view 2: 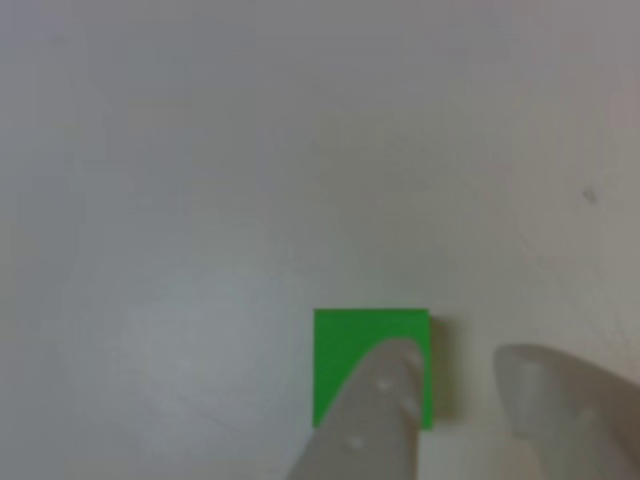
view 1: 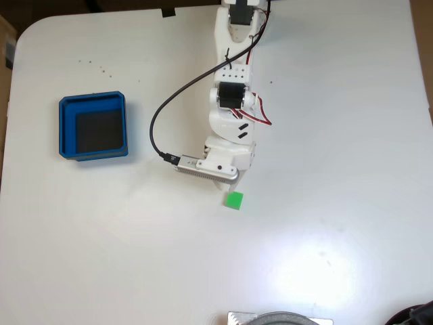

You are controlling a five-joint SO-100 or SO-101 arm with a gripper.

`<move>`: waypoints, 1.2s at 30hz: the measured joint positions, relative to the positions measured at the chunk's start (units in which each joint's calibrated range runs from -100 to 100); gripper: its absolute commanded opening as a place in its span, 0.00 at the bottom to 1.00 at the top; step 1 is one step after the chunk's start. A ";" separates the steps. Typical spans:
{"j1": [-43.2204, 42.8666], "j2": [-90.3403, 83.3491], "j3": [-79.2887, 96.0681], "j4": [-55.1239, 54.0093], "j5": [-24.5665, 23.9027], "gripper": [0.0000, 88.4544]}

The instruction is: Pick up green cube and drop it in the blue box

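The green cube (view 1: 234,200) lies on the white table just below the arm's wrist in the fixed view. My gripper (view 1: 231,185) hangs over it, mostly hidden under the white wrist housing. In the other view the green cube (view 2: 345,360) sits at the bottom centre. My gripper (view 2: 455,362) is open with a gap between its pale fingers. The left finger (view 2: 385,400) overlaps the cube's right part and the right finger (view 2: 560,400) stands clear of it on the right. The blue box (view 1: 93,126), with a dark floor, sits far to the left.
A black cable (view 1: 157,125) loops from the arm to a connector on its left side. A grey round object (view 1: 281,318) pokes in at the table's bottom edge, and a dark thing (view 1: 416,317) sits at the bottom right corner.
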State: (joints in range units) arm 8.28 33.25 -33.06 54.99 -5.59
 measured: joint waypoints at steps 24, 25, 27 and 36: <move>-0.64 2.17 -0.18 0.91 0.00 0.33; -0.78 2.17 -0.18 0.91 0.00 0.35; -0.85 2.17 -0.18 0.91 0.00 0.37; -1.49 2.17 -0.18 0.91 -0.10 0.41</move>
State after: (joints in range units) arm 6.79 35.42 -33.24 55.90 -5.69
